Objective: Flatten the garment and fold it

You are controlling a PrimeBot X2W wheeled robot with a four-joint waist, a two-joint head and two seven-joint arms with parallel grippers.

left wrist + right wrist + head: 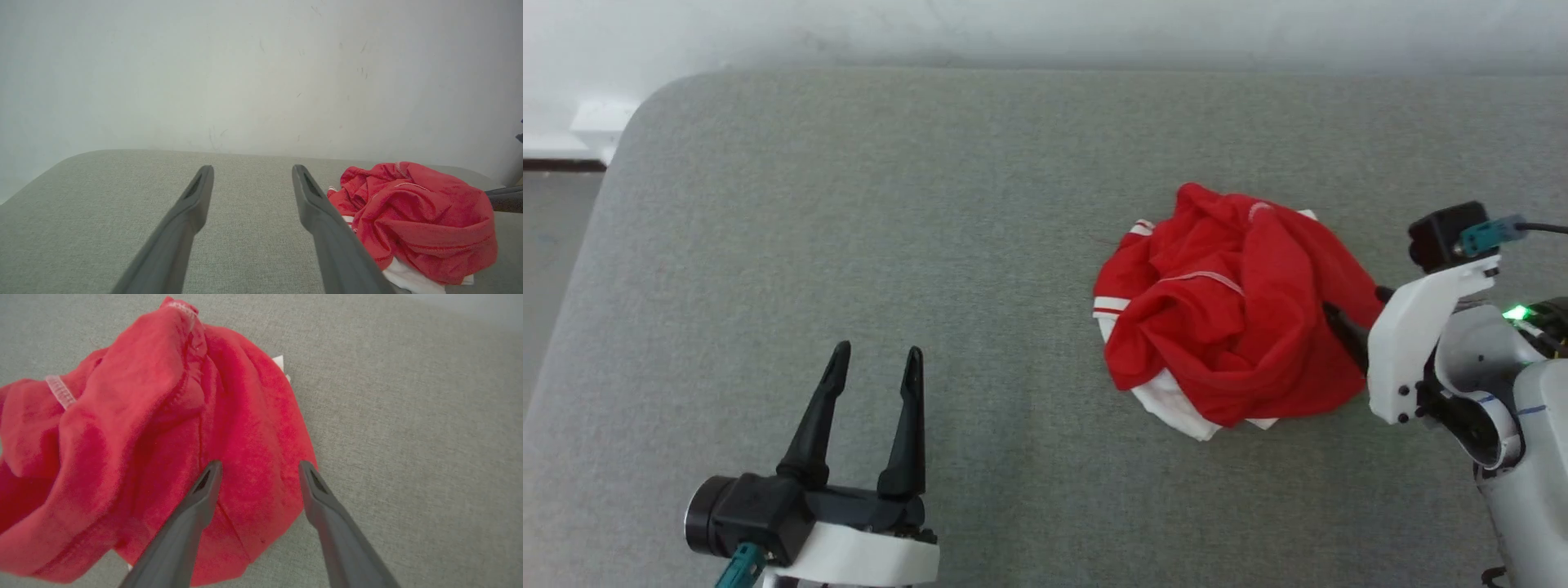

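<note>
- Your grey fabric-covered counter (849, 204) rounds off its corner at 10 o'clock.
- You face a white wall (1013, 28) at 12 o'clock.
- A small white block (600, 122) sits at 10 o'clock, beyond that corner.

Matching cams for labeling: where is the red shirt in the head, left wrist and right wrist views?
Head view: garment, crumpled, right of centre on the grey surface.
Left wrist view: lower right.
Right wrist view: left and centre, under the open right gripper.
Shared landmark: that gripper's dark fingers at the garment's edge.
</note>
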